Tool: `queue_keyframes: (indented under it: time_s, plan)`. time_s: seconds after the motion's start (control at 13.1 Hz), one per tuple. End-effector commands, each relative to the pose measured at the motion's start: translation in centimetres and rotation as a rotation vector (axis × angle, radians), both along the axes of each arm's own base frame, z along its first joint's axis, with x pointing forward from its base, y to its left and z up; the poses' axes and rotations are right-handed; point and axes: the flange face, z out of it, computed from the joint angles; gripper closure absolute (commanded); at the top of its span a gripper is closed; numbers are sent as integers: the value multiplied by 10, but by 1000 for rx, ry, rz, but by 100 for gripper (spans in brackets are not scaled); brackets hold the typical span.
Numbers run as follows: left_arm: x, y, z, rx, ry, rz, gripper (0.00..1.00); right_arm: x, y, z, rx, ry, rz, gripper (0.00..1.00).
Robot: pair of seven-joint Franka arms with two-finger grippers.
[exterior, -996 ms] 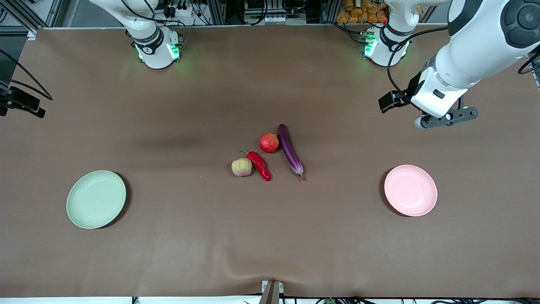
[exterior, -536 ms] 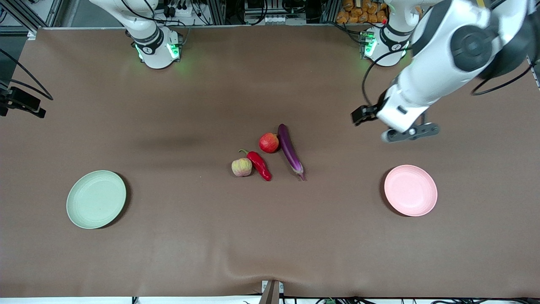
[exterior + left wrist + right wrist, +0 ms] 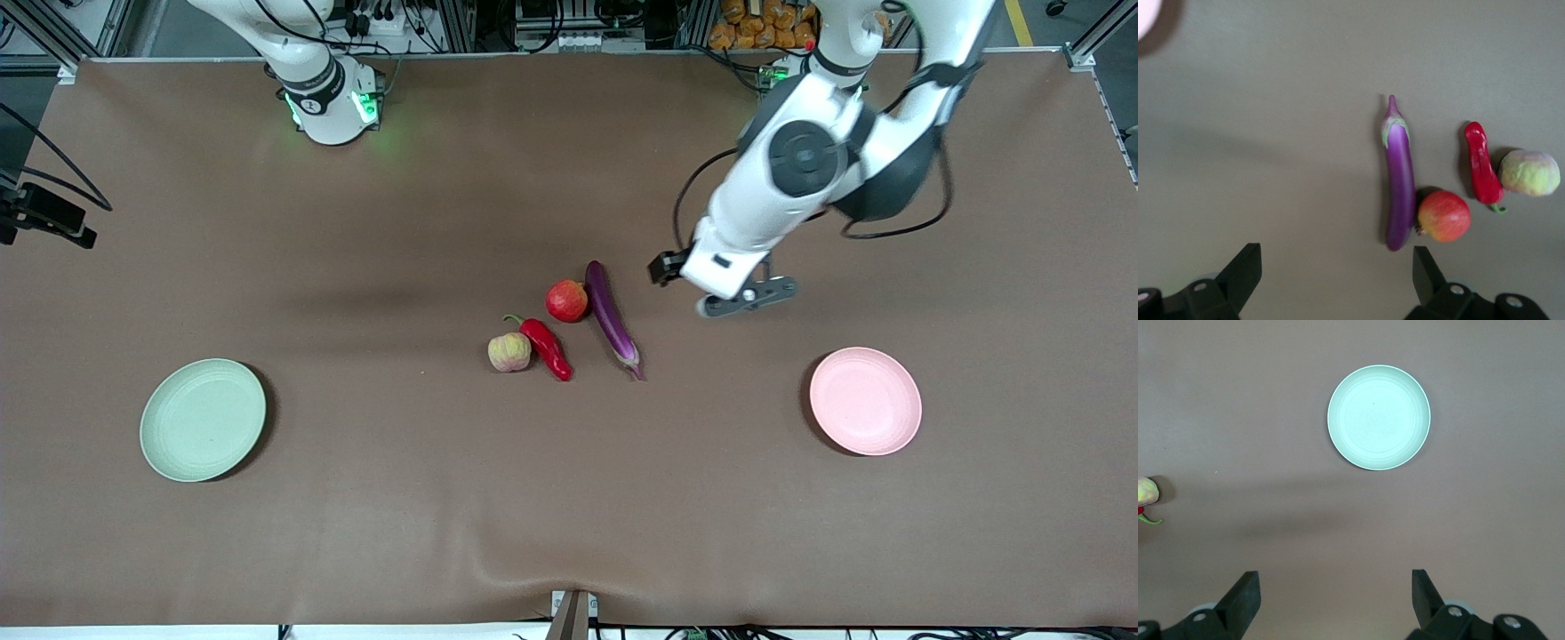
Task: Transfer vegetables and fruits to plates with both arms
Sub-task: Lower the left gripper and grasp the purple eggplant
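Just beside eggplant (image 3: 612, 320), left gripper (image 3: 1335, 280) (open).

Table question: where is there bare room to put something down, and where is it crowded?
Both plates are bare: the green plate toward the right arm's end, the pink plate toward the left arm's. Brown cloth lies open between each plate and the middle. The middle is crowded: eggplant, red fruit, chili and pale fruit cluster together, left gripper open beside them.

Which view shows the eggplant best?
The left wrist view: the eggplant lies whole and close, green cap and stem tip plain, beside the red fruit. The front view shows it whole but smaller. The right wrist view does not show it.
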Motion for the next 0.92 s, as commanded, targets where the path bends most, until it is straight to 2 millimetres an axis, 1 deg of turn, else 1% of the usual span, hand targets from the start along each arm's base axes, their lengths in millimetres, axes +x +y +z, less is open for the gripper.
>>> queue_keyframes:
  time_s: [0.0, 0.08, 0.15, 0.46, 0.61, 0.69, 0.84]
  plan:
    - [-7, -29, -39, 53, -4, 41, 0, -1, -1, 2, 2, -8, -2, 0]
    - [-17, -42, -57, 76, -11, 51, 0, -1, -1, 1, 2, -6, -2, 0]
    - [-24, -51, -74, 90, -34, 64, 0, 0, -1, 1, 3, -8, -2, 0]
    - [-15, -62, -125, 88, -97, 91, 0, 0, 2, 2, 6, -11, 2, 0]
    - [-20, -77, -148, 71, -127, 107, 0, 1, 2, 2, 10, -13, 2, 0]
    - [-20, -80, -162, 72, -138, 129, 0, 1, 3, 1, 10, -13, 4, 0]
    - [-24, -84, -179, 89, -155, 154, 0, 1, -1, 1, 14, -18, -7, 0]
